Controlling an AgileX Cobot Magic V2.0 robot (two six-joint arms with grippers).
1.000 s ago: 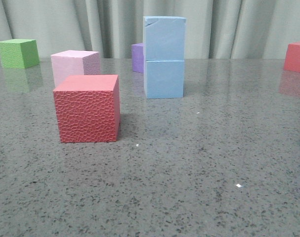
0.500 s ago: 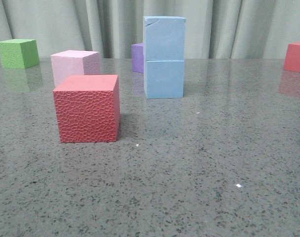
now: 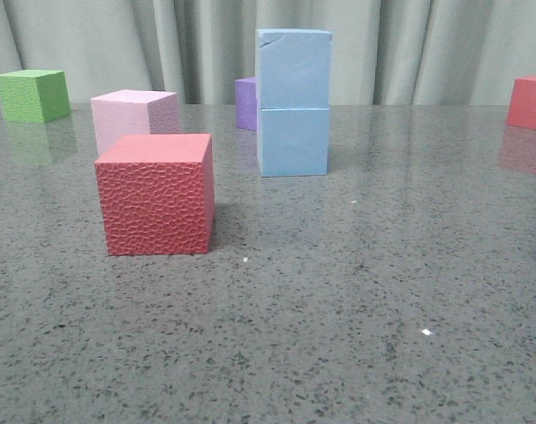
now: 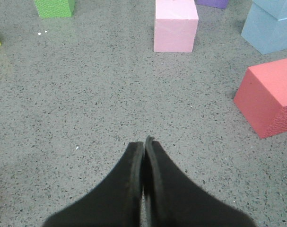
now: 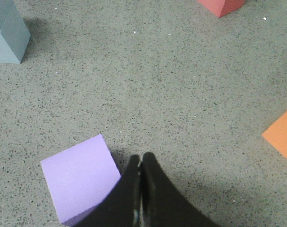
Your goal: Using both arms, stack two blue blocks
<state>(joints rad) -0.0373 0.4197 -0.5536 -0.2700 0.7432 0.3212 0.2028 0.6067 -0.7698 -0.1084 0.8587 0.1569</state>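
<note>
your left gripper [image 4: 144,144] and right gripper [image 5: 140,163] are both pinched closed on nothing, low and near. well ahead, mid-table, the blue blocks [image 3: 292,104] already stand stacked upright, nearer your left arm, i judge.

Legible text, labels, brands, numbers, signs: none. All visible cube faces are plain and unmarked. The speckled grey tabletop [image 3: 356,291] likewise bears no lettering.
</note>
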